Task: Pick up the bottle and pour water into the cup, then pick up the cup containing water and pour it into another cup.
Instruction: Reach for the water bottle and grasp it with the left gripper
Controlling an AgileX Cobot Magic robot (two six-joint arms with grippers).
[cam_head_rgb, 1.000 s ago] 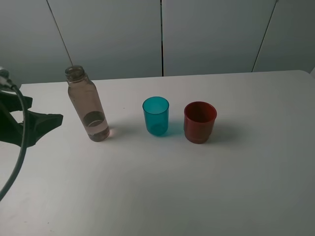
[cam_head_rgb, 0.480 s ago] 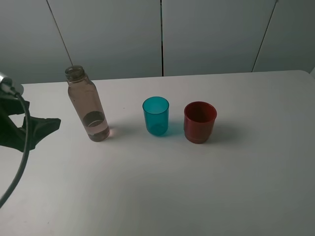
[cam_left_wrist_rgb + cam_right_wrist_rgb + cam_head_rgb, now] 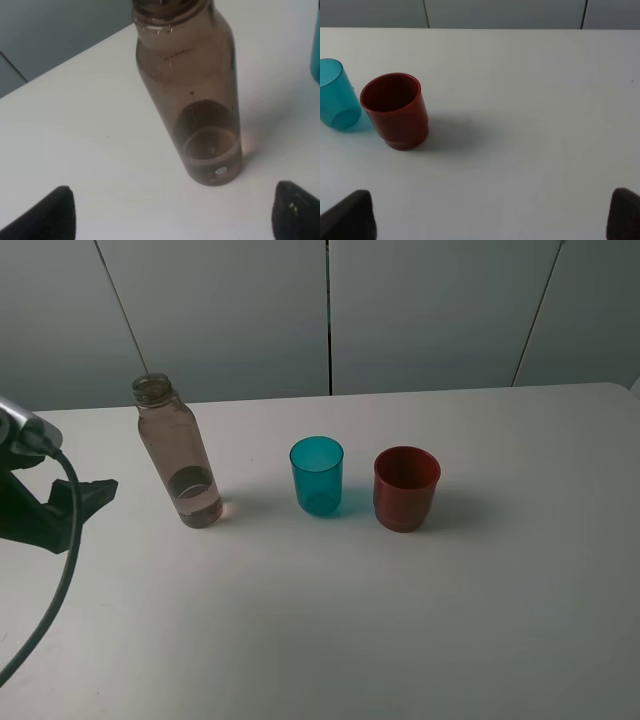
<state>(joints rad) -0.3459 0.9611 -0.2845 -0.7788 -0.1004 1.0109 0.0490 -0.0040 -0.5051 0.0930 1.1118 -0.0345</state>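
The bottle point(image 3: 180, 455) stands upright and capless at the table's left, with a little water at its bottom; it also fills the left wrist view point(image 3: 192, 100). The teal cup point(image 3: 317, 476) stands at the middle, with the red-brown cup point(image 3: 406, 488) just to its right, apart from it. My left gripper point(image 3: 85, 502) is open and empty at the left edge, a short way left of the bottle, and its fingertips point(image 3: 45, 215) flank the bottle's base from a distance. My right gripper point(image 3: 487, 220) is open and empty, with the red-brown cup point(image 3: 396, 110) and teal cup point(image 3: 336, 94) ahead of it. It is out of the exterior view.
The white table point(image 3: 400, 620) ends at a grey panelled wall point(image 3: 330, 310) behind the objects. A black cable point(image 3: 50, 580) hangs from the left arm over the table's front left.
My left gripper has drawn slightly to the left, away from the bottle, and its cable has swung right. The bottle and both cups have not moved.
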